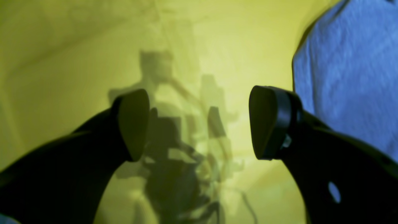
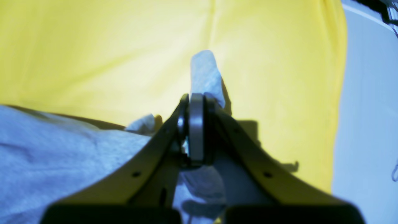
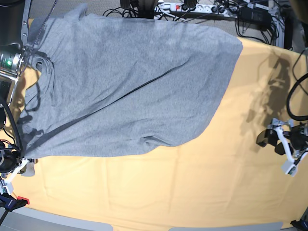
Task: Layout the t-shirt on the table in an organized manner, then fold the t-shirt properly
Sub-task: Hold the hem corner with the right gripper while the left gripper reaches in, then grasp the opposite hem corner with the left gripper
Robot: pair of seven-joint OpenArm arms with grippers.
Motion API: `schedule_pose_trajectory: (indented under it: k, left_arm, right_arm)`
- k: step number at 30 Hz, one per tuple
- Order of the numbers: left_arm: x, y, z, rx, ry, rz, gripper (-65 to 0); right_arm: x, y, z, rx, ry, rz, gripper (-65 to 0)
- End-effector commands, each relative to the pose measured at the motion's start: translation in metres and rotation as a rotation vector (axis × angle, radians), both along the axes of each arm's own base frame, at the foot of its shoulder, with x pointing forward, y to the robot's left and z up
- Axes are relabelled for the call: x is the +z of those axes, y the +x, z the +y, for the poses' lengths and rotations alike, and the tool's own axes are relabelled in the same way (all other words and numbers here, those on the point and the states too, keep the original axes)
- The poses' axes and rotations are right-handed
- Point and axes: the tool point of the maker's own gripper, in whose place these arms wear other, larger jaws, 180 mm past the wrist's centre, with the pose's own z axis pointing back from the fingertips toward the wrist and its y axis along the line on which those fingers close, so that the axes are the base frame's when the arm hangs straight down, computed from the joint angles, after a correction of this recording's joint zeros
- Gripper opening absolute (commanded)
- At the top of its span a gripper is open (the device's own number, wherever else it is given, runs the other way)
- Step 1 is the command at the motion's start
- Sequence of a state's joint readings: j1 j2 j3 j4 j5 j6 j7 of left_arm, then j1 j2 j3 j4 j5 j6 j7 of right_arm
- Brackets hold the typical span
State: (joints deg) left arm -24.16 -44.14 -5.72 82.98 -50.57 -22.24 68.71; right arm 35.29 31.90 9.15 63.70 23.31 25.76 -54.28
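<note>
Jaws on the right gripper (image 2: 196, 102) are pressed together on a bunched corner of the t-shirt (image 2: 56, 161), a small tuft of grey cloth sticking out past the tips in the right wrist view; in the base view this gripper (image 3: 19, 166) sits at the shirt's near left corner, by the counter's (image 3: 159, 192) front edge. At the opposite side, the left gripper (image 1: 199, 124) hangs over bare yellow cloth with its jaws spread wide and nothing between them, its own shadow falling on the counter (image 1: 77, 46) below; a grey edge of the shirt (image 1: 351, 68) shows just beside one finger. From the base view that gripper (image 3: 272, 139) is well apart from the garment. Further back, the t-shirt (image 3: 130, 82) lies spread, plain side up, across the left and middle of the counter, with long diagonal creases, its far edge reaching the back rim. Beyond the counter lie cables and a power strip (image 3: 178, 6).
</note>
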Motion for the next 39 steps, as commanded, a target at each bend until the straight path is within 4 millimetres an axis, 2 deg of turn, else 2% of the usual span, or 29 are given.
schedule_pose_trajectory:
  k: [1,7,12,16,23,27,33,37,38,39]
  left_arm:
    - [0.014,0.01,0.002,0.02,-0.015,-0.052,-15.6]
    - [-0.02,0.02,-0.038,0.027,-0.146,-0.011,-15.6]
    - [-0.04,0.035,-0.053,0.07,-0.214,-0.046,-15.6]
    - [-0.057,0.042,-0.078,0.083,-0.315,-0.037,-15.6]
    - [-0.082,0.043,-0.128,0.035,-0.457,-0.008,-15.6]
    - [-0.092,0.047,-0.149,0.05,-0.521,-0.007,-15.6]
    - [-0.121,0.031,-0.192,-0.014,-0.606,0.09,-15.6]
    - [-0.124,0.017,-0.213,-0.083,-0.663,0.156,-16.2]
    - [-0.122,0.016,-0.214,-0.098,-0.667,0.159,-18.4]
    - [-0.12,0.017,-0.213,-0.106,-0.659,0.16,-23.3]
  right_arm:
    - [0.032,0.008,-0.013,-0.011,-0.034,-0.072,-65.0]
    - [0.038,0.003,-0.026,-0.015,-0.072,-0.065,-65.0]
    - [0.042,-0.001,-0.037,-0.032,-0.09,-0.061,-65.0]
    - [0.046,-0.004,-0.045,-0.044,-0.104,-0.061,-65.0]
    - [0.047,-0.006,-0.049,-0.048,-0.109,-0.058,-65.0]
    - [0.047,-0.005,-0.048,-0.046,-0.105,-0.06,-65.0]
    - [0.047,-0.005,-0.048,-0.046,-0.105,-0.061,-65.0]
    - [0.048,-0.004,-0.045,-0.041,-0.09,-0.07,-65.0]
    - [0.048,-0.004,-0.044,-0.037,-0.08,-0.075,-65.0]
    - [0.048,-0.003,-0.043,-0.036,-0.077,-0.076,-65.0]
